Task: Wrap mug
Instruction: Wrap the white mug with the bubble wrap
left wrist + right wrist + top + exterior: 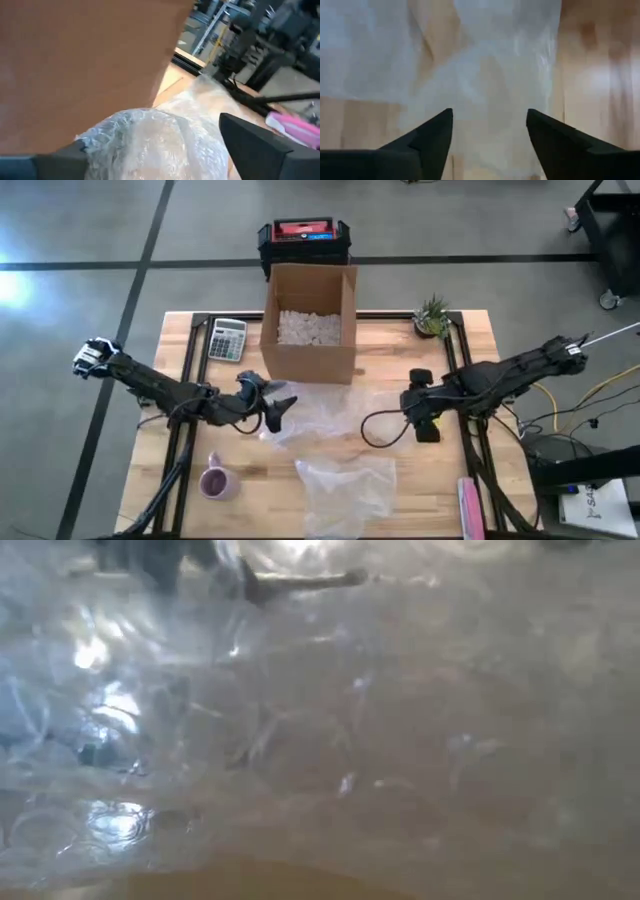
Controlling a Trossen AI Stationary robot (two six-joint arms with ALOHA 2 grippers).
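Note:
A pink mug [218,481] stands upright on the wooden table [180,480] near its left front, and no gripper is on it. A clear bubble wrap sheet [330,412] lies crumpled at mid-table; a second sheet [347,490] lies nearer the front edge. My left gripper [278,412] is open at the first sheet's left edge, and a bulge of wrap [150,145] rises between its fingers. My right gripper [412,412] is open at the sheet's right side, with the wrap [485,75] lying beyond its fingers. Wrap fills the low view. My left gripper has a raised bulge of the bubble wrap's left edge [115,135] between its spread fingers, which come in low from the table's left. I cannot tell whether the fingers touch the wrap.
An open cardboard box [310,325] holding white packing fill stands at the far middle, close behind my left gripper. A calculator [227,339] lies to its left and a small plant [432,315] to its right. A pink object [470,505] lies at the near right.

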